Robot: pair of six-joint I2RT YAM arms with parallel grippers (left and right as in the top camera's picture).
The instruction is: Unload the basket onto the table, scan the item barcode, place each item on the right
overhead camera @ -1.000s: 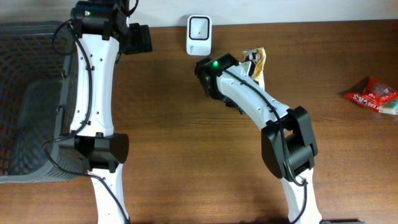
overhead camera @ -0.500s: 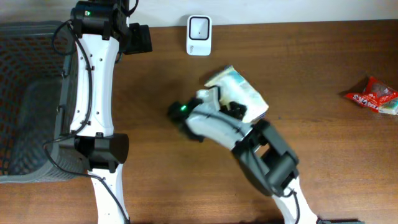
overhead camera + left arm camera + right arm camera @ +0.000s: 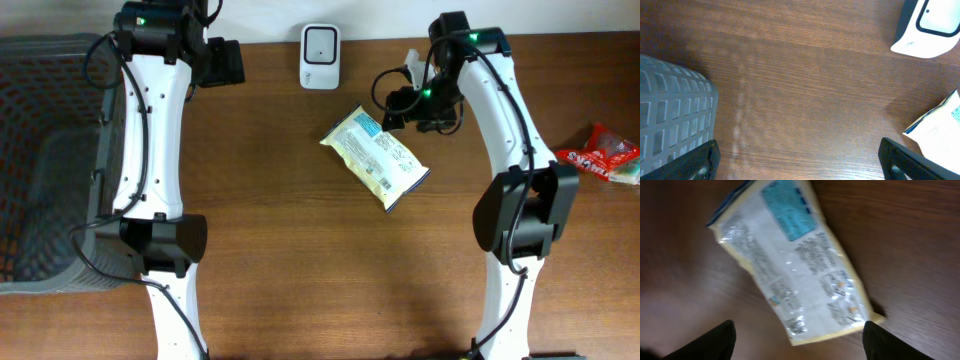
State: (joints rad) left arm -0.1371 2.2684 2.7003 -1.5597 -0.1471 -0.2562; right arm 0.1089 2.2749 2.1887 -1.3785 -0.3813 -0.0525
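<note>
Overhead and two wrist views of the scanning bench.

Right claw (image 3: 400, 100): jaws stand wide apart and hold nothing. In its wrist view both fingertips (image 3: 715, 340) show at the lower corners with the packet in view between them.

Packet (image 3: 377, 157): lies flat on the table just ahead of the right claw, apart from both fingers, set diagonally. Its pale printed face with a teal panel is up (image 3: 792, 255). The wrist view is blurred, and a barcode cannot be made out.

Scanner (image 3: 320, 56): white, stands at the far table edge, to the side of the right claw and well apart from the packet.

Left claw (image 3: 225, 62): fully spread and empty, hanging over bare wood beside the scanner. In its wrist view the scanner (image 3: 927, 27) sits ahead and to the right, a corner of the packet (image 3: 940, 132) enters at the right edge, and the grey basket (image 3: 670, 115) lies by the left fingertip (image 3: 695, 162).

Red pack (image 3: 600, 152): lies on the far side of the right arm, well apart from either claw.
</note>
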